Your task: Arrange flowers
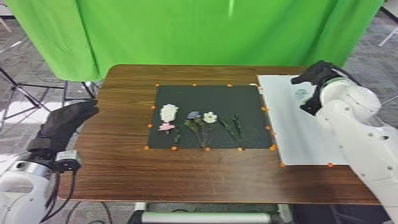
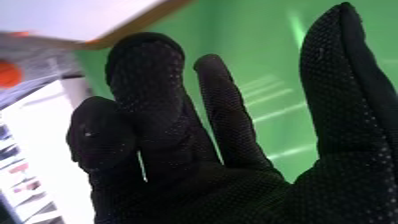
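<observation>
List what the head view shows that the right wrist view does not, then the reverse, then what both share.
Head view: flowers on a dark mat, and the left hand.

Right wrist view: the dotted texture of the glove.

Both: the right hand, green curtain, white sheet and orange markers.

Our left arm (image 1: 19,186) comes in outside the table's left edge, its black-gloved left hand (image 1: 64,121) angled forward and inward, fingers loosely extended, with the tips by that edge. Our right arm (image 1: 357,131) runs along the right edge, and we have the right hand (image 1: 325,74) near the far right corner, turned inward. In the right wrist view its fingers (image 2: 147,85) are gently bent and spread, the thumb (image 2: 336,95) straight and well apart.
</observation>
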Robot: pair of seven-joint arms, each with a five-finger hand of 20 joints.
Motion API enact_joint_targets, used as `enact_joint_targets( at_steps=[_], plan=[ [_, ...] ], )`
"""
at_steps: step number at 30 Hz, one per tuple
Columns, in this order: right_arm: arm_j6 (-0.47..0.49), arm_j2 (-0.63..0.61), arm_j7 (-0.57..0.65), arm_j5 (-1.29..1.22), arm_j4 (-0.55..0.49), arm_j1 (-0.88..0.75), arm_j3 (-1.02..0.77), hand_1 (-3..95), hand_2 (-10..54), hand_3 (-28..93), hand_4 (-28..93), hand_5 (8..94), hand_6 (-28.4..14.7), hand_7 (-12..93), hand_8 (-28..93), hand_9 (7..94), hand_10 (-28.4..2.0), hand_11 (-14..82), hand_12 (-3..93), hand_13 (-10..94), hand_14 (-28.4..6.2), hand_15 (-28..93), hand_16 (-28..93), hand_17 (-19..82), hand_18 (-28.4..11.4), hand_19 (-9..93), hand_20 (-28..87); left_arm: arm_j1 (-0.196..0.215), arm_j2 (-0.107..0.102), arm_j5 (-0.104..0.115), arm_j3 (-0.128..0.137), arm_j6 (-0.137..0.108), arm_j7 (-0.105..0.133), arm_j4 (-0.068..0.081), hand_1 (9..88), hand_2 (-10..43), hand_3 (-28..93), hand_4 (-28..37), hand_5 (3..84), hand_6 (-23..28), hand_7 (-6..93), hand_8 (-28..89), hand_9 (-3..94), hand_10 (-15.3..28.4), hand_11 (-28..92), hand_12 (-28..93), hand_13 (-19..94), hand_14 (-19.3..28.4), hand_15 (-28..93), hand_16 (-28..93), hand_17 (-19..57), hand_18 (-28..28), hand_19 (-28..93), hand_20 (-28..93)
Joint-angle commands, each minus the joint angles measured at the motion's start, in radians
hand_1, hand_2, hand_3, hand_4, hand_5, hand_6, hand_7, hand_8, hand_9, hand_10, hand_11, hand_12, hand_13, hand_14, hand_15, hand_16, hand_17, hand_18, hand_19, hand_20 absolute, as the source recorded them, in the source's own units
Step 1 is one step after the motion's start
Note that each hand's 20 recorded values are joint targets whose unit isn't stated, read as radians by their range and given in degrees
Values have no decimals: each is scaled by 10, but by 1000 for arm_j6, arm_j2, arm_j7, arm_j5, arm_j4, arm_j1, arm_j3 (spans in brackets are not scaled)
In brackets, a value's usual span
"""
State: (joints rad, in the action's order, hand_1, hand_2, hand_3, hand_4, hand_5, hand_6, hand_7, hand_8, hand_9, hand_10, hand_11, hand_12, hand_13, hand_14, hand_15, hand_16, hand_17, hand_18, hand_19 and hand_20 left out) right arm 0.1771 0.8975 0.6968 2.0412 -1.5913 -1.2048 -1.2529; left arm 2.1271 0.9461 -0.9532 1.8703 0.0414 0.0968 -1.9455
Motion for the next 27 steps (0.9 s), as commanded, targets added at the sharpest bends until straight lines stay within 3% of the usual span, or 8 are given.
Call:
enact_joint_targets(
  at_steps=[1, 5, 12, 14, 27],
  plan=[
    [1, -47, 13, 36, 59, -29, 11, 318, -95, 601, -145, 487, -15, 79, -56, 511, -179, 67, 173, 813, -67, 596, 252, 527, -171, 932, 482, -5, 8, -6, 0, 10, -31, -6, 263, -8, 615, -180, 457, 35, 129, -69, 435, 138, 166, 101, 295, 152, 72, 11, 22, 89, 22, 130],
    [4, -58, 15, 40, 72, -33, 16, 323, -95, 604, -144, 492, -13, 84, -57, 518, -177, 69, 174, 815, -67, 599, 250, 527, -171, 932, 485, -6, 6, -3, 2, 16, -35, -7, 264, -3, 611, -184, 457, 36, 128, -69, 435, 138, 166, 101, 296, 153, 72, 11, 23, 89, 22, 130],
    [-82, -53, 0, 61, 92, -66, 32, 370, -95, 623, -152, 521, -4, 105, -64, 568, -164, 80, 177, 828, -58, 613, 246, 546, -164, 932, 507, -2, 11, 0, 6, 18, -40, -8, 262, 2, 612, -186, 456, 36, 127, -68, 434, 137, 166, 101, 296, 155, 72, 11, 22, 90, 24, 130],
    [-106, -53, -5, 69, 94, -79, 30, 385, -95, 627, -156, 529, -1, 113, -68, 586, -159, 83, 178, 836, -52, 616, 246, 557, -160, 932, 518, -15, 11, -2, 0, 25, -44, -1, 262, 2, 611, -187, 455, 36, 127, -68, 434, 137, 167, 101, 296, 155, 72, 11, 21, 90, 26, 130],
    [-187, -36, -30, 90, 144, -127, 50, 447, -95, 649, -178, 562, 11, 148, -83, 631, -141, 95, 183, 855, -40, 622, 248, 577, -148, 932, 542, 3, 24, 4, 13, 21, -48, -7, 261, 3, 614, -188, 455, 37, 124, -67, 434, 139, 169, 101, 295, 154, 72, 11, 20, 91, 28, 128]
  ],
)
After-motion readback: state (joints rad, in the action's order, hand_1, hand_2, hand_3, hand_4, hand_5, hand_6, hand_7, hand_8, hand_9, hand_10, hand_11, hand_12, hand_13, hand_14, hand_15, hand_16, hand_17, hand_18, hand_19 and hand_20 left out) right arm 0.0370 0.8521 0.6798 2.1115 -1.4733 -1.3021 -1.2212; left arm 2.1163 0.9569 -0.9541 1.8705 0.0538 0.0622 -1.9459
